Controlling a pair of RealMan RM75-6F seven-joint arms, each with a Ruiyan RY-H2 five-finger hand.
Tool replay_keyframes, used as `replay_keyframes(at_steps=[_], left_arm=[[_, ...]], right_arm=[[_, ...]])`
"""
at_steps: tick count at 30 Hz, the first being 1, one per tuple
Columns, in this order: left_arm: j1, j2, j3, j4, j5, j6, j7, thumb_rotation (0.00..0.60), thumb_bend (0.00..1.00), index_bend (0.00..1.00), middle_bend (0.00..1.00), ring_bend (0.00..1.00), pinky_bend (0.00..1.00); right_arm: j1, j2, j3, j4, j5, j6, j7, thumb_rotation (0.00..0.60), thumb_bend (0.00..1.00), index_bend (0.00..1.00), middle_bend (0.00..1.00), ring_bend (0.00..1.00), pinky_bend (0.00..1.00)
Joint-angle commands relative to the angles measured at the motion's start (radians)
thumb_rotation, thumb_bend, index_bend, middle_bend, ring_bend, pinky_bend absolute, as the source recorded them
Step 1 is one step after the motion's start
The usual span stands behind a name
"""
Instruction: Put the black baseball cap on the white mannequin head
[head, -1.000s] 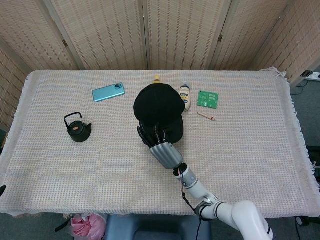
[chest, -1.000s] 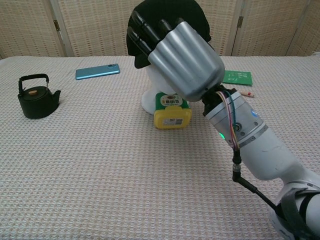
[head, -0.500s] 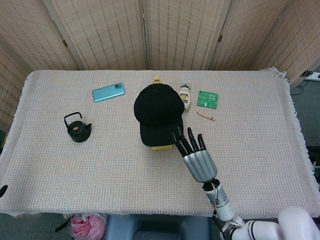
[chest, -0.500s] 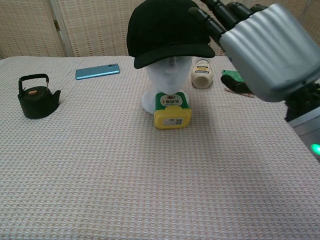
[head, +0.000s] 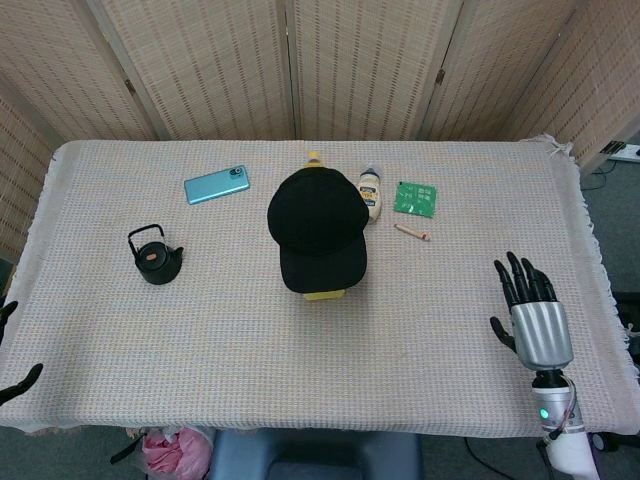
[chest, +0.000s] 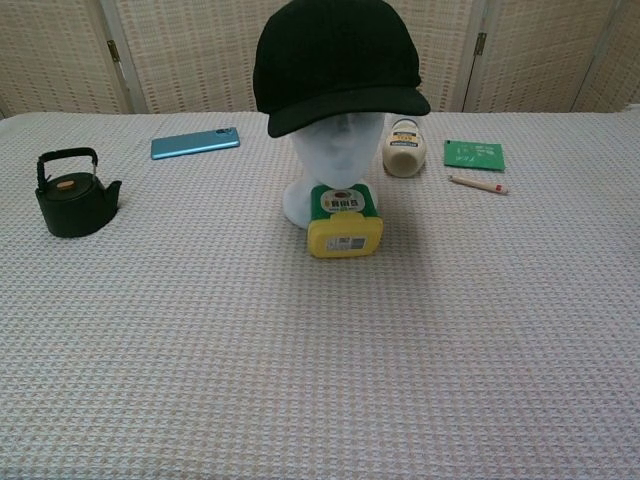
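Observation:
The black baseball cap (head: 318, 225) sits on the white mannequin head (chest: 335, 150) at the table's middle, brim toward me; in the chest view the cap (chest: 335, 60) covers the crown and shades the face. From above, the cap hides the head entirely. My right hand (head: 530, 312) hovers over the table's near right, far from the cap, fingers spread and holding nothing. Only two dark fingertips of my left hand (head: 10, 345) show at the lower left edge, set well apart. Neither hand appears in the chest view.
A yellow container (chest: 345, 220) lies just in front of the mannequin's base. A black kettle (head: 155, 258) stands to the left and a teal phone (head: 216, 184) lies behind it. A small bottle (head: 371, 190), green card (head: 415, 198) and pen (head: 411, 232) lie at back right.
My right hand let go of the cap's brim and drew back to the near right. The cap stays on the mannequin head. Left fingertips edged into view.

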Motion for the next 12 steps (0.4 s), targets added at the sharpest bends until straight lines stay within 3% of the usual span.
replay_keyframes(at_steps=[1,5,12], left_arm=[[-0.004,-0.008,0.012,0.019,0.025,-0.001,-0.003,0.600,0.25,0.10,0.00,0.00,0.16],[0.000,-0.017,0.010,0.021,0.028,0.014,0.006,0.600,0.25,0.10,0.00,0.00,0.16],[0.012,-0.029,0.013,0.015,0.026,0.034,0.030,0.600,0.25,0.10,0.00,0.00,0.16]], right_arm=[[-0.108,0.068,-0.045,0.087,-0.045,0.018,0.162,0.600,0.16,0.00,0.00,0.00,0.14],[-0.135,0.100,-0.056,0.078,-0.116,0.054,0.216,0.600,0.14,0.00,0.00,0.00,0.08],[-0.131,0.129,-0.043,0.066,-0.118,-0.032,0.233,0.600,0.14,0.00,0.00,0.00,0.06]])
